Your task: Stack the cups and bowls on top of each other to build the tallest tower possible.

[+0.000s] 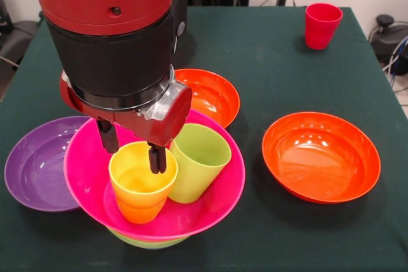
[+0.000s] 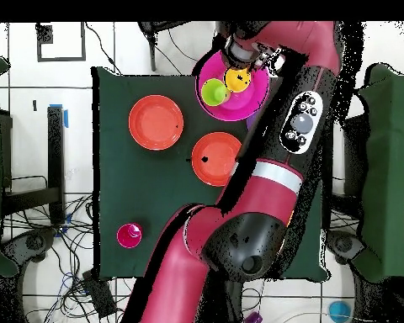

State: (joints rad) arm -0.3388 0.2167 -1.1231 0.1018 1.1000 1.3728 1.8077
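Observation:
The tower stands at the front left: a magenta bowl [image 1: 210, 205] sits on a lime-green bowl [image 1: 145, 242]. Inside the magenta bowl are the yellow-orange cup [image 1: 140, 192], upright, and the lime green cup [image 1: 194, 164], tilted against it. My gripper [image 1: 132, 151] is open over the yellow-orange cup. One finger [image 1: 156, 158] hangs in the cup's mouth and the other is at its left rim. In the overhead view the gripper [image 2: 241, 60] is over the yellow-orange cup [image 2: 237, 80], which sits beside the green cup [image 2: 211, 92] in the magenta bowl [image 2: 249, 101]. The red cup [image 1: 322, 25] stands alone at the far right.
A purple bowl [image 1: 35, 164] lies left of the tower, partly under the magenta rim. A deep orange bowl [image 1: 213, 97] sits just behind the tower. A red-orange bowl [image 1: 322, 157] lies to the right. The small blue bowl is off the table, at the lower right of the overhead view.

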